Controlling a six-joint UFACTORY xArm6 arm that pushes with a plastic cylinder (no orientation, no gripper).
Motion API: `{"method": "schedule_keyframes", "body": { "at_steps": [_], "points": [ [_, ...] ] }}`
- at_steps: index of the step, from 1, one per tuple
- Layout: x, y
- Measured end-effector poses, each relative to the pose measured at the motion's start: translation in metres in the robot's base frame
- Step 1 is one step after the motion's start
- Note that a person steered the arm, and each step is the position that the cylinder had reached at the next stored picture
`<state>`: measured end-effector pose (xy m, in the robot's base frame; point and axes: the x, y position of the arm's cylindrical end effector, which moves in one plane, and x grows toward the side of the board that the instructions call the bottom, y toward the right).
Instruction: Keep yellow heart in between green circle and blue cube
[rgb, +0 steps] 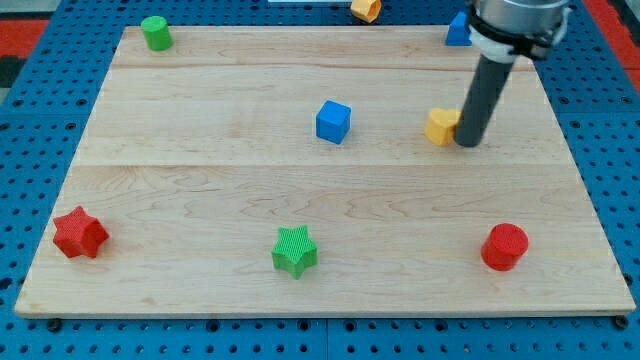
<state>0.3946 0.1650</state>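
My tip (468, 143) is pressing against the right side of the yellow heart (440, 127) — there is no pincer here, only the dark rod. The heart is sitting right of the blue cube (333, 121), well apart from it, while the green circle (155, 32) is standing far off at the board's (200, 180) top-left corner. A red star (79, 232), a green star (294, 250) and a red cylinder (504, 247) are lying along the bottom — another yellow block (366, 9) and a blue block (458, 30) are sitting at the top edge.
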Motion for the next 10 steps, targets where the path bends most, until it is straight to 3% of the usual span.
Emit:
{"method": "schedule_keyframes", "body": {
  "at_steps": [4,6,9,10],
  "points": [
    [-0.077,-0.153],
    [-0.095,-0.03],
    [-0.13,-0.086],
    [-0.132,-0.132]
  ]
}}
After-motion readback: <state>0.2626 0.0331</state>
